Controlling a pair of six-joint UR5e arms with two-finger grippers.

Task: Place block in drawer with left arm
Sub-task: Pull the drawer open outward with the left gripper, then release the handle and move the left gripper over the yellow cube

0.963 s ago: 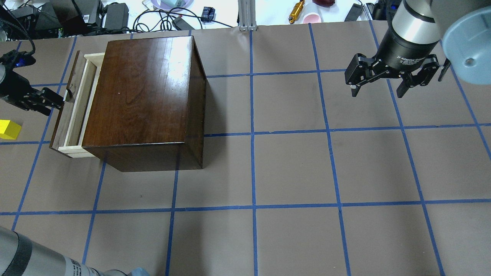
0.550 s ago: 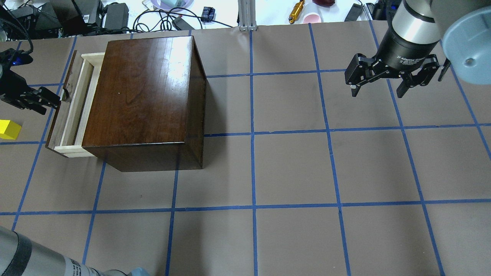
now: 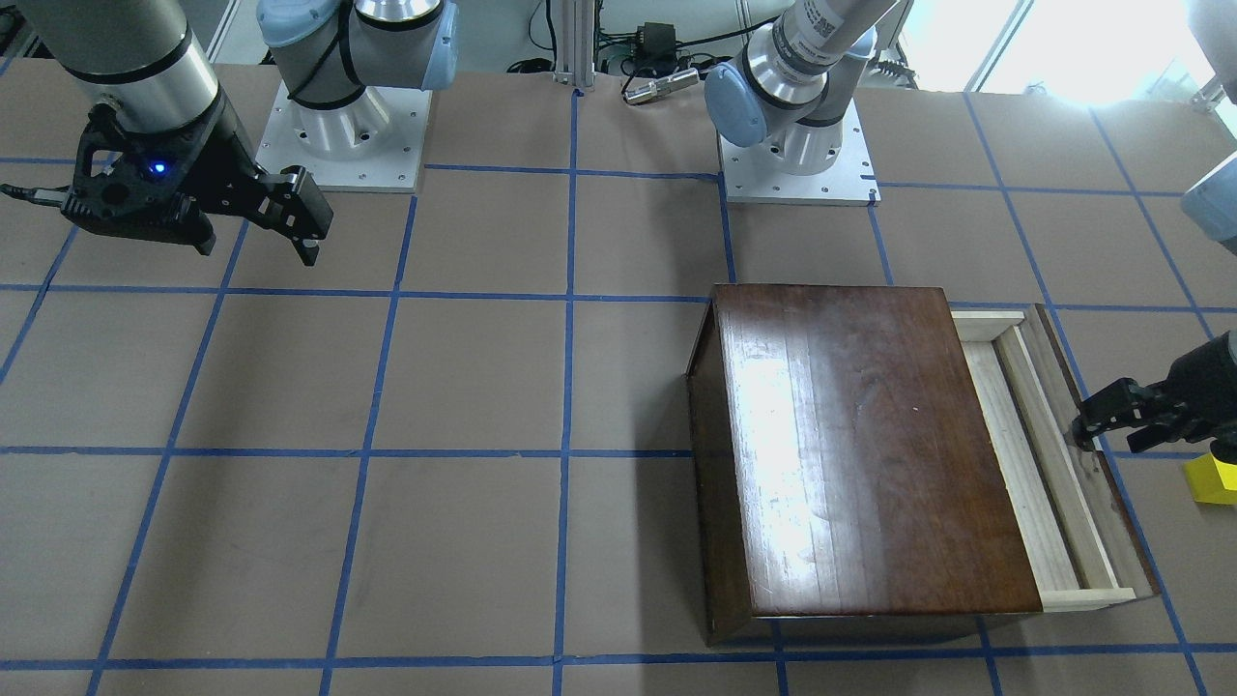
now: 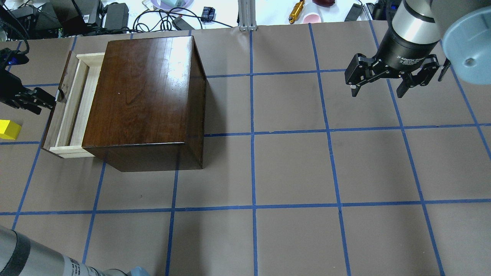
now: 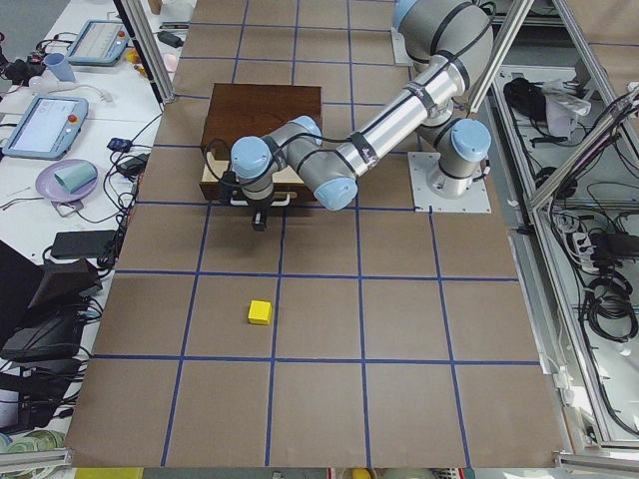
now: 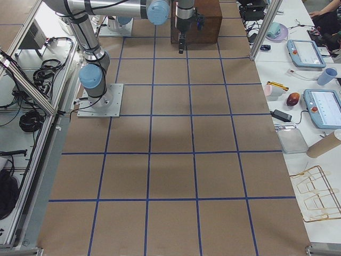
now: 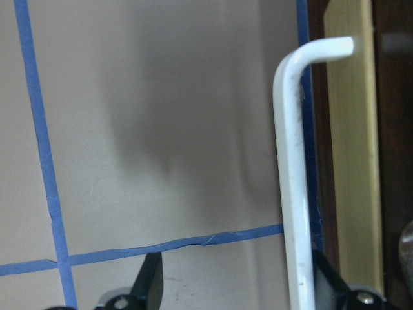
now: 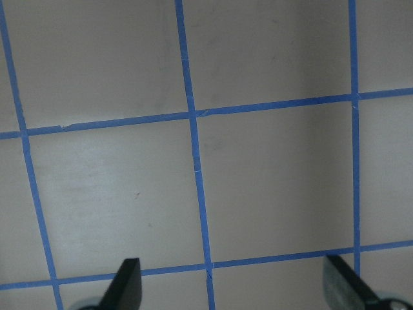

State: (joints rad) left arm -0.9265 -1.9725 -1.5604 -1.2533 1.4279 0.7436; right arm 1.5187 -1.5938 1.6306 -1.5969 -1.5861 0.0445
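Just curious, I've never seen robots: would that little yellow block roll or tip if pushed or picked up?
Rolling seems unlikely: the yellow block is a flat-sided cuboid resting flat on the table. It looks squat, so tipping seems unlikely too. Being small, it is probably light and rigid, though its material is unclear.

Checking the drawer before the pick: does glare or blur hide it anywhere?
Overhead exterior: glare streaks the box top, drawer unobscured. Exterior front-facing: same sheen on the box, drawer readable. Left wrist-mounted: white handle legible, wood beside it slightly soft.
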